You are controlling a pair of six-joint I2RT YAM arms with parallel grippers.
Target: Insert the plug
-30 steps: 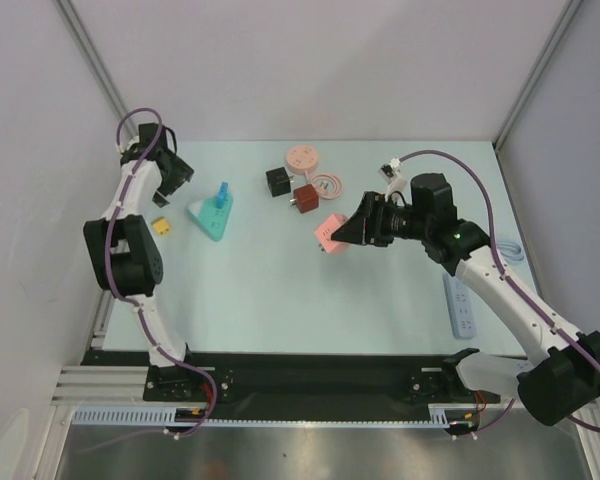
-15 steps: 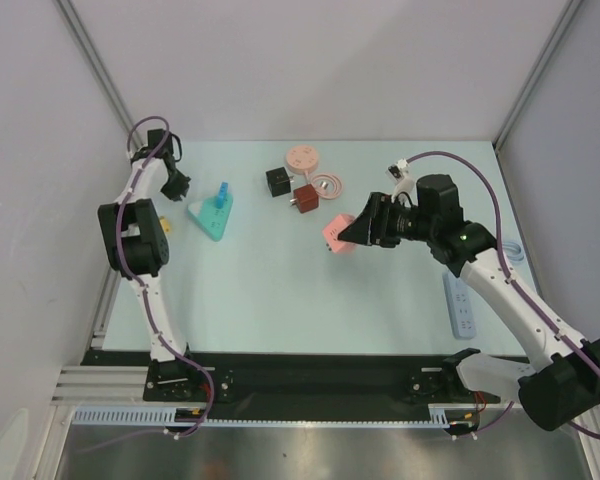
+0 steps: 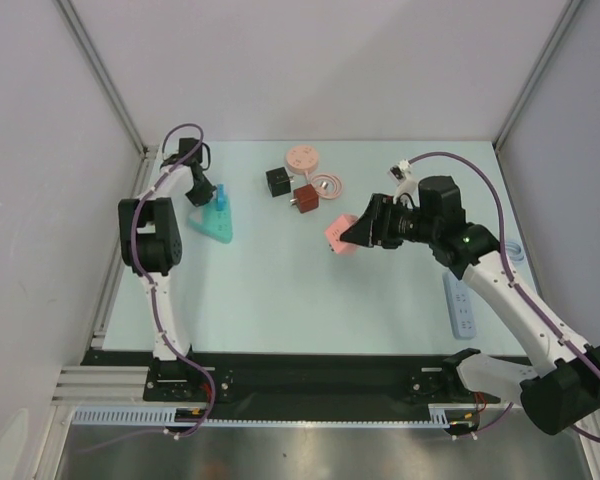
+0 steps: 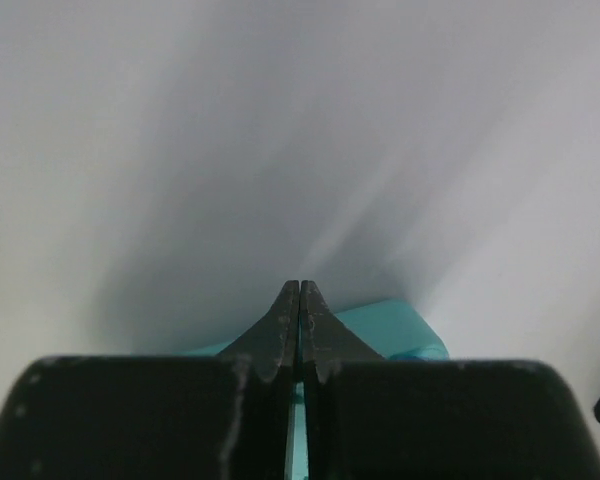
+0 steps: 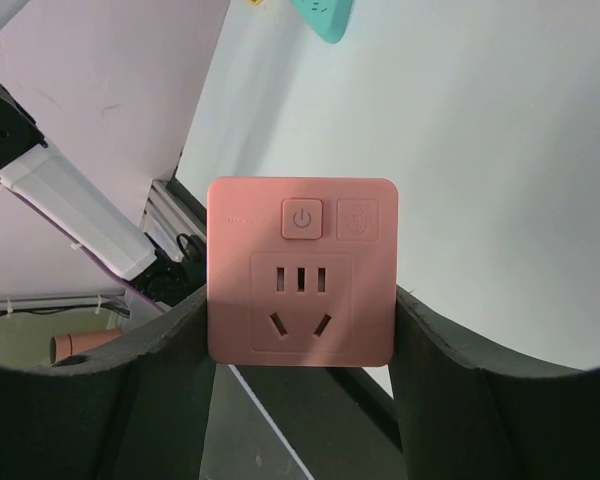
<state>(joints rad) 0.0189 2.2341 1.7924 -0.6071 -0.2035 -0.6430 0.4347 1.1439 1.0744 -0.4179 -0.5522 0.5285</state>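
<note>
My right gripper [image 3: 352, 234] is shut on a pink square plug block [image 3: 338, 236] and holds it up off the table, right of centre. In the right wrist view the pink block [image 5: 300, 270] sits between my two fingers and shows a power button and socket holes; its back is hidden. My left gripper [image 3: 202, 188] is at the back left, next to a small blue piece [image 3: 220, 195] standing on a teal triangular socket [image 3: 216, 222]. In the left wrist view its fingertips [image 4: 299, 285] are pressed together with nothing between them, and the teal socket [image 4: 390, 320] lies just beyond.
A black cube [image 3: 277, 180], a dark red cube [image 3: 304, 197], a round pink disc [image 3: 302, 156] and a coiled pink-and-white piece [image 3: 327, 184] lie at the back centre. A white power strip [image 3: 460, 305] lies near the right wall.
My left gripper has gone from open to shut and swung right, from the left wall to beside the teal socket. My right gripper has shifted slightly with the pink block.
</note>
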